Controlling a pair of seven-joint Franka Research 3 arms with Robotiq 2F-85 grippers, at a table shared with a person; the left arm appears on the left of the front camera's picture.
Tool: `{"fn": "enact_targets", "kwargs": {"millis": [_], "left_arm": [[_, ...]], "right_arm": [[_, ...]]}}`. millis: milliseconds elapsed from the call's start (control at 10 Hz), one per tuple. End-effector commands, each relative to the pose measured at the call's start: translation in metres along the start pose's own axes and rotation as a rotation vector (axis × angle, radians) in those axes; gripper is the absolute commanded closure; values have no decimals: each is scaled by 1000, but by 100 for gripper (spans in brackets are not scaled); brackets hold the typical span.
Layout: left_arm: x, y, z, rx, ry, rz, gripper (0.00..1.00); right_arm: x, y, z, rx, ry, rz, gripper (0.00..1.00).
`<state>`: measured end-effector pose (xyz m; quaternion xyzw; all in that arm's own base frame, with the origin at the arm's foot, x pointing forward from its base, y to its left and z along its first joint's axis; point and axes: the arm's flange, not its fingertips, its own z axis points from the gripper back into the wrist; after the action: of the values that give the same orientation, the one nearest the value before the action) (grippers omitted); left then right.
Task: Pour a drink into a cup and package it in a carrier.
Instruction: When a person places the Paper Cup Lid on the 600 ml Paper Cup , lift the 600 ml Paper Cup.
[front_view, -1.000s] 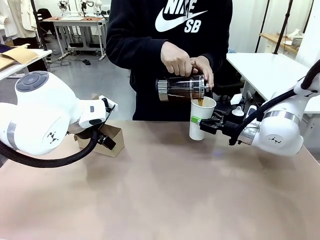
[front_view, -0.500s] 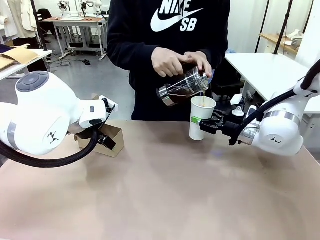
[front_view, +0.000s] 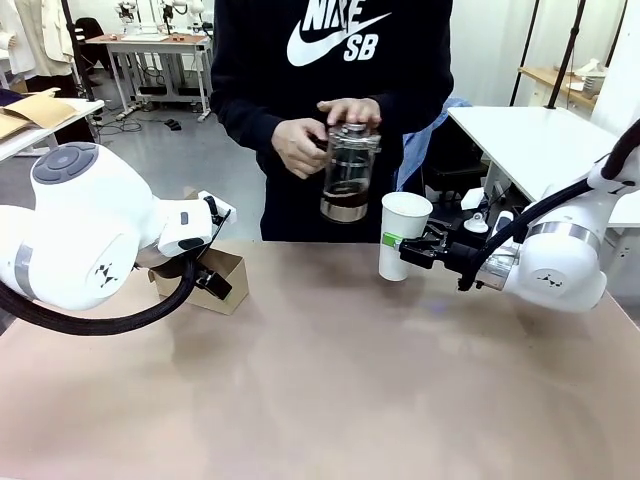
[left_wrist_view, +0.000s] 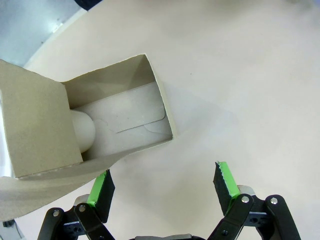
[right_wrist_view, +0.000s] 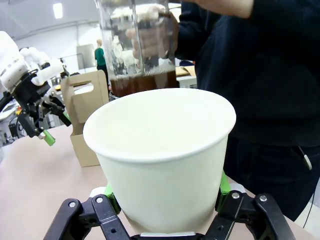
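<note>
Just caught the jug (front_view: 347, 172) swung back upright in the person's hands (front_view: 300, 147), pulled up and to the left of the right gripper (front_view: 408, 247), spout off the rim. Read that as pour finished, with little of the drink (front_view: 345, 207) left in the jug. Found right gripper clamped on the cup (front_view: 403, 225), held upright. Couldn't see fill level. Found left gripper (left_wrist_view: 163, 181) spread wide, holding nothing, just above the carrier (left_wrist_view: 40, 125). Judged next step: cup into carrier.
</note>
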<state>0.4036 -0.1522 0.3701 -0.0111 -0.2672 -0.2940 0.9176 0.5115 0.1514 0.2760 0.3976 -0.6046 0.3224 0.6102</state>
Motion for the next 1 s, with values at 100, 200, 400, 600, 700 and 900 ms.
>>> {"fn": "enact_targets", "kwargs": {"millis": [100,200,400,600,700,900], "left_arm": [[0,0,0,-2,-1,1,0],[0,0,0,-2,-1,1,0],[0,0,0,-2,-1,1,0],[0,0,0,-2,-1,1,0],[0,0,0,-2,-1,1,0],[0,0,0,-2,-1,1,0]], "right_arm": [[4,2,0,-2,1,4,20],[4,2,0,-2,1,4,20],[4,2,0,-2,1,4,20],[4,2,0,-2,1,4,20],[4,2,0,-2,1,4,20],[4,2,0,-2,1,4,20]]}}
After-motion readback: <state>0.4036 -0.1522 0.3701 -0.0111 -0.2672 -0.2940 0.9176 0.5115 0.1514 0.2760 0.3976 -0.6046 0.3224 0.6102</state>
